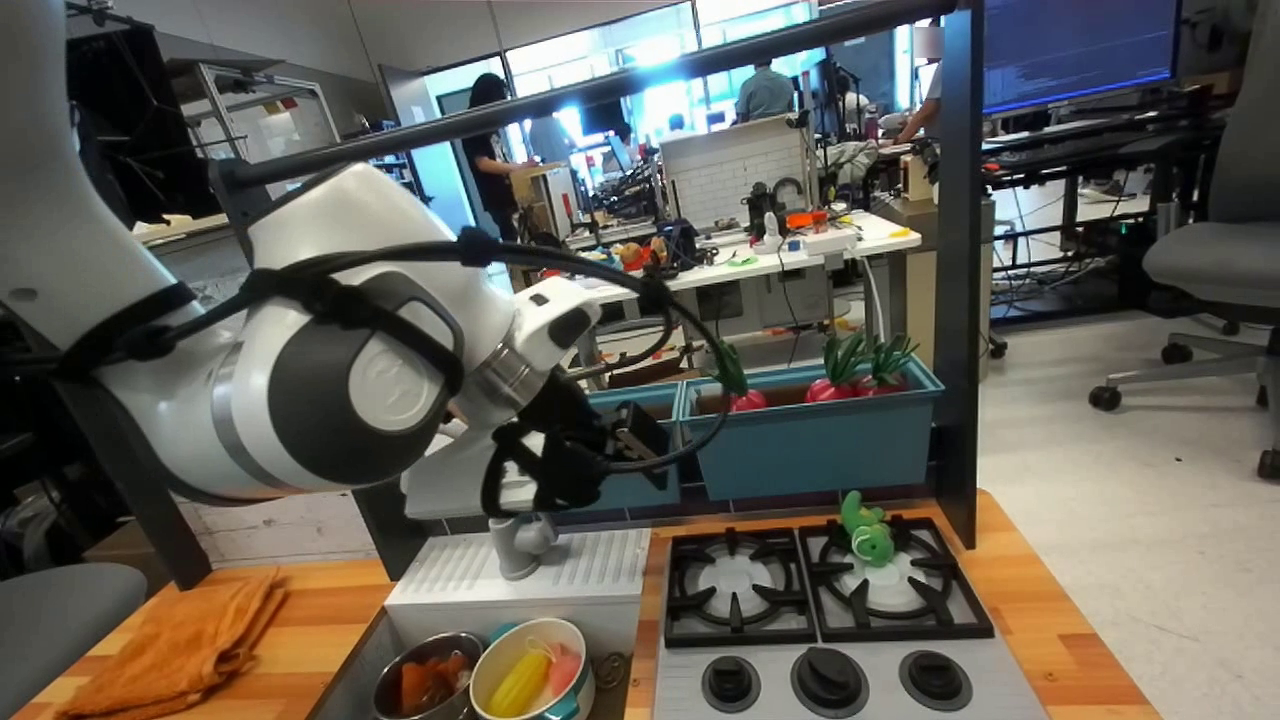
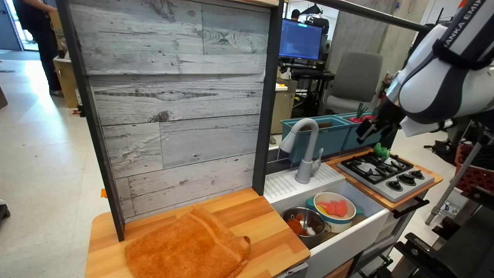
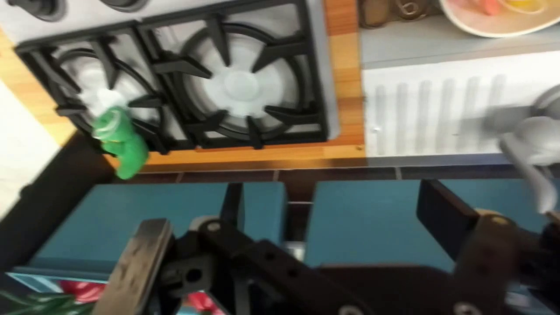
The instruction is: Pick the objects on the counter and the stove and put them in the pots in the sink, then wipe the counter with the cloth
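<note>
Since the green toy (image 3: 123,144), left in the wrist view, lies loose over the rear of the black grate (image 3: 106,61) on the stove (image 3: 85,17), I'd call picking it the step in hand. One end seems to poke past the grate, so a push could drop it behind: turn first, jaws across mid-body, slow descent, tips off the bars. Then I'd lift straight, clear of the teal trough (image 3: 127,203), lower left of that frame. Gripper (image 3: 330,201), low center: jaws spread wide, nothing between them, well apart from the toy. I need to carry the gripper left in that view before going down.

Containers, in an exterior view. Orange cloth (image 1: 185,650), lower left, lies folded on the counter (image 1: 325,615); that's for last. Dark metal pot (image 1: 425,645), bottom and left of center, stands in the sink (image 1: 612,622): orange-brown toys (image 1: 420,688) inside, can't count them. Cream-white pot (image 1: 503,655) just right of it, same sink: a long yellow toy (image 1: 522,685), banana or corn, can't tell, plus a coral-pink toy (image 1: 563,668). Looks like there's room, so I'd release low over this one. Right of center, the teal trough: red radish-like toys (image 1: 830,390) with green tops, neither on counter nor stove, so I'd leave them.
</note>
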You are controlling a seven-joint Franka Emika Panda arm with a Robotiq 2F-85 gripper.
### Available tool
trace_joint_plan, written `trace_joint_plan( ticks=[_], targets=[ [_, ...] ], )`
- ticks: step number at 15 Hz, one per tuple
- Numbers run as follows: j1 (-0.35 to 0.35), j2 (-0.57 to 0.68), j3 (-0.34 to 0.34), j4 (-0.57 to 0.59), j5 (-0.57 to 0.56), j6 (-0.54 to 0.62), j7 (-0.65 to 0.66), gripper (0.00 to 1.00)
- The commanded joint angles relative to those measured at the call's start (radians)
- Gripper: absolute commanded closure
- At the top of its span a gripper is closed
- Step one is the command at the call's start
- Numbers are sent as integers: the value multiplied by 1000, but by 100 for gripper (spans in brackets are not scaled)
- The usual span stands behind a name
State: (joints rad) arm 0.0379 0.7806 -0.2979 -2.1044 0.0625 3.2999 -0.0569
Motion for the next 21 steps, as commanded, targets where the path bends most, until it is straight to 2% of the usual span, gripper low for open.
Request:
trace_joint_plan(
  ticks=[1, 4, 5, 6, 7, 9, 10, 11, 14, 17, 19, 21],
  targets=[
    [-36, 58, -98, 78, 44, -28, 69, 0],
    [-79, 180, -142, 208, 98, 19, 149, 0],
    [-79, 192, -129, 220, 132, 18, 190, 0],
    [-94, 114, -125, 140, 71, -4, 122, 0],
    [-98, 143, -126, 169, 89, -3, 144, 0],
    [-92, 179, -124, 202, 106, -2, 171, 0],
    [-71, 200, -136, 202, 114, 42, 182, 0],
    [-45, 227, -162, 222, 125, 28, 191, 0],
    [-17, 299, -209, 305, 157, -31, 227, 0],
    [15, 407, -284, 424, 198, -127, 298, 0],
    [18, 480, -320, 521, 200, -214, 360, 0],
    [-4, 544, -329, 637, 176, -317, 423, 0]
  ],
)
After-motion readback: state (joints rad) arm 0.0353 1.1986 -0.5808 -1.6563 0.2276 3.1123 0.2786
